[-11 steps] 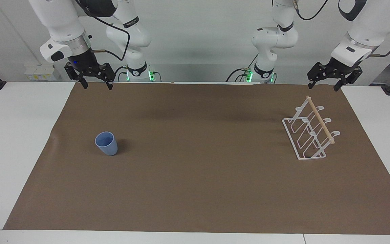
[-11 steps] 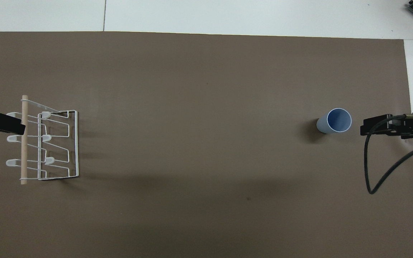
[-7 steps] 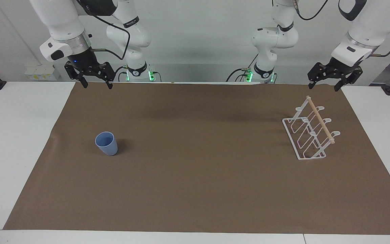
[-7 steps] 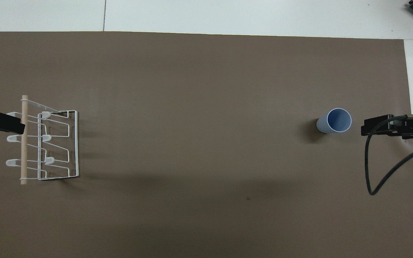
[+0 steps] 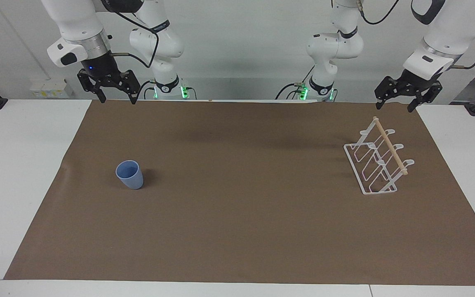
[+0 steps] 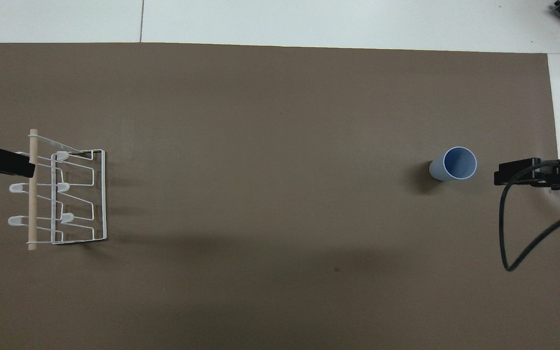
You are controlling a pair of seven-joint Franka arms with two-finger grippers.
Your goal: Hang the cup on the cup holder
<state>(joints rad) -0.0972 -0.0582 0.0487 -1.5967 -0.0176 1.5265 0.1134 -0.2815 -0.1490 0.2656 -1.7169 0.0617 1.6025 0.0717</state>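
Note:
The light-blue cup (image 5: 129, 175) (image 6: 453, 164) stands upright, mouth up, on the brown mat toward the right arm's end of the table. The white wire cup holder (image 5: 377, 163) (image 6: 61, 194), with a wooden dowel across its top, stands toward the left arm's end. My right gripper (image 5: 117, 99) (image 6: 501, 176) hangs open and empty, high above the mat's edge and well clear of the cup. My left gripper (image 5: 394, 106) (image 6: 26, 166) also hangs open and empty, raised over the dowel side of the cup holder without touching it.
A brown mat (image 5: 237, 214) covers most of the white table (image 5: 23, 173). A black cable (image 6: 518, 243) loops down from the right wrist. The arms' bases (image 5: 167, 88) stand along the table edge at the robots' end.
The right gripper has risen a little and drawn slightly away from the cup. The left gripper has shifted only slightly. Cup and cup holder have not moved.

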